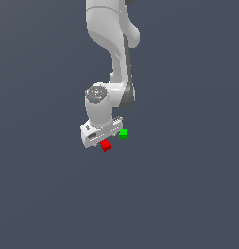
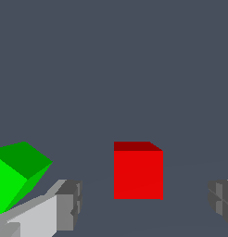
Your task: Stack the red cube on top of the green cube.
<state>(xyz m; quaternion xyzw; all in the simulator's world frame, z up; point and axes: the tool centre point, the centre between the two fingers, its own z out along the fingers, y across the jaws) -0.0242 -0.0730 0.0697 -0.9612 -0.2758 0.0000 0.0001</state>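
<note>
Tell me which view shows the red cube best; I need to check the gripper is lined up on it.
The wrist view: the red cube is large, unobstructed, sitting between the open fingers. The exterior view shows the cube only as a tiny patch beside the gripper, near the green cube.

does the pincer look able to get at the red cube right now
Probably yes. The red cube sits between the open pincer's fingers with free space on both sides; the green cube lies outside them, beside one finger.

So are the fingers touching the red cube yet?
Apart. The wrist view shows bare floor between the red cube and each of the fingers.
</note>
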